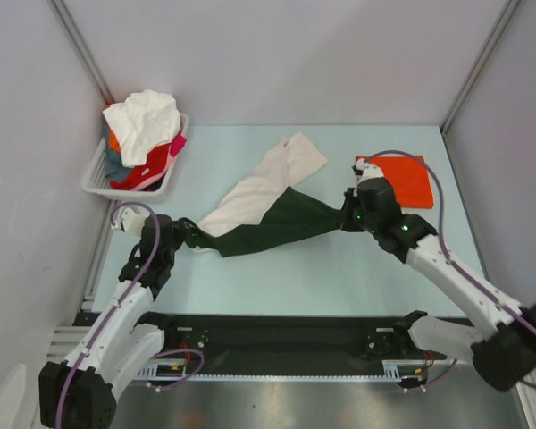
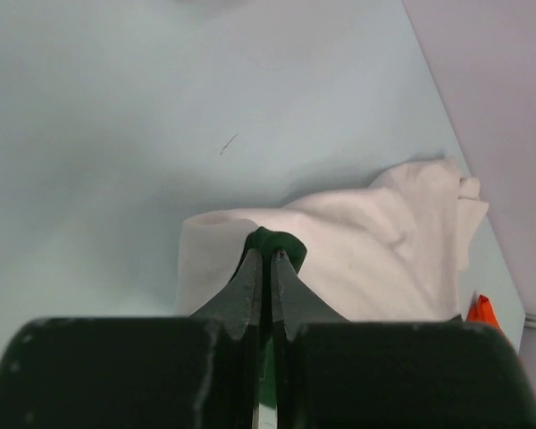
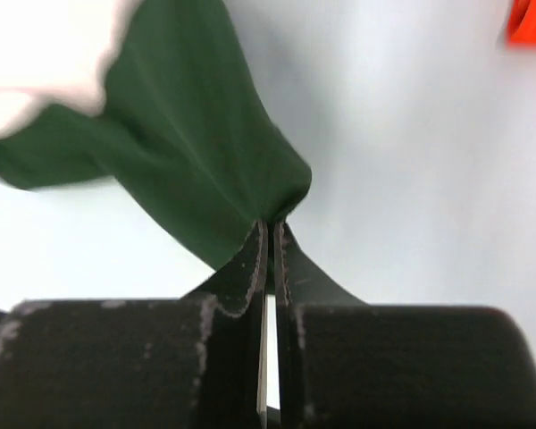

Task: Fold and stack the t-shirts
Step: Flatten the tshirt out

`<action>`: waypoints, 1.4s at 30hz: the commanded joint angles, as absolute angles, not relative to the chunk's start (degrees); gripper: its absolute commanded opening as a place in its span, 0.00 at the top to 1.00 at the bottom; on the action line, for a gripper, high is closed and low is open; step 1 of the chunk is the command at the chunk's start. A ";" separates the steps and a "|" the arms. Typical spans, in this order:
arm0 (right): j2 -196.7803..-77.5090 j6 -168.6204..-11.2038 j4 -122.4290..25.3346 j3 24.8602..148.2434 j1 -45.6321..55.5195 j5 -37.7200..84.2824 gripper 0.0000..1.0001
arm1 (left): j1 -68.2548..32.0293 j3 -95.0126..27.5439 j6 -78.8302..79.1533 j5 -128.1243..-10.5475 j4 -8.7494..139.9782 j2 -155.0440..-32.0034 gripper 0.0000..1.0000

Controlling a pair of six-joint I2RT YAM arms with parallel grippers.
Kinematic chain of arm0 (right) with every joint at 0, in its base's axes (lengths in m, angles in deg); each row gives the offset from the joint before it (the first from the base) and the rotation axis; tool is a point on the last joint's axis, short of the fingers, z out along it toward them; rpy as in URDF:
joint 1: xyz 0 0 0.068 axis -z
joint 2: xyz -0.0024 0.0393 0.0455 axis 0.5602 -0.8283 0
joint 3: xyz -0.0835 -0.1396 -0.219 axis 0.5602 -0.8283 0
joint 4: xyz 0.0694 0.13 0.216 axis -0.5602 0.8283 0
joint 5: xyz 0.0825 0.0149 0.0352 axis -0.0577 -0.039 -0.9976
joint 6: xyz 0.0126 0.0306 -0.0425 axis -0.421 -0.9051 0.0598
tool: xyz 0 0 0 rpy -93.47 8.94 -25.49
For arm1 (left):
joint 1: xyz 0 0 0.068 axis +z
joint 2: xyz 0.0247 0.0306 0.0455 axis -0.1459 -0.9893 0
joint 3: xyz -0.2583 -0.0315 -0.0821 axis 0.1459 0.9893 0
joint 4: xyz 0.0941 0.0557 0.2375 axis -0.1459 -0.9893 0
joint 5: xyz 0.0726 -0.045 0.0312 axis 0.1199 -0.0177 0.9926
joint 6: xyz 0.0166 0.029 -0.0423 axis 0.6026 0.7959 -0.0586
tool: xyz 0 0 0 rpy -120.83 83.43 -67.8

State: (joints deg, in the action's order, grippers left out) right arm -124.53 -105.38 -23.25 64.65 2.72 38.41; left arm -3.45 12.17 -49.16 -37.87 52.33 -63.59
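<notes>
— Which step now?
— Spreading, I think; the cream and green t-shirt hangs stretched over the bench between left jaws and right jaws, both closed on its green part; next I must pull it flat and lay it down, before any fold.
— Any writing?
— None that I can read; no label is visible.

The shirt is soft matt cloth, cream and dark green, the table smooth and pale blue, the basket white plastic, the near sheet dully shining metal.
</notes>
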 commanded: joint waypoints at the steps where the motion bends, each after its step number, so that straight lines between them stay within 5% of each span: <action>1: -115.67 -107.43 -17.42 63.04 3.04 34.36 1.00 | -2.86 11.45 -48.11 -36.56 54.81 -61.19 1.00; 14: -108.53 -108.58 -11.97 66.02 2.17 25.21 1.00 | -1.02 -0.40 -41.00 -36.99 56.91 -65.21 1.00; 22: -105.90 -108.06 -7.57 69.89 1.46 37.06 1.00 | 2.67 -11.92 -39.95 -44.20 54.44 -74.02 1.00; 26: -108.95 -105.25 -7.40 77.60 5.05 38.92 1.00 | 2.67 -16.22 -35.38 -47.70 55.60 -73.40 1.00; 34: -120.39 -104.45 -6.08 111.96 19.99 32.16 1.00 | 2.59 -30.98 -26.76 -57.28 52.37 -71.12 1.00; 42: -120.85 -107.88 -9.14 123.68 25.10 35.66 1.00 | -5.83 -36.27 -26.15 -73.38 51.21 -67.00 1.00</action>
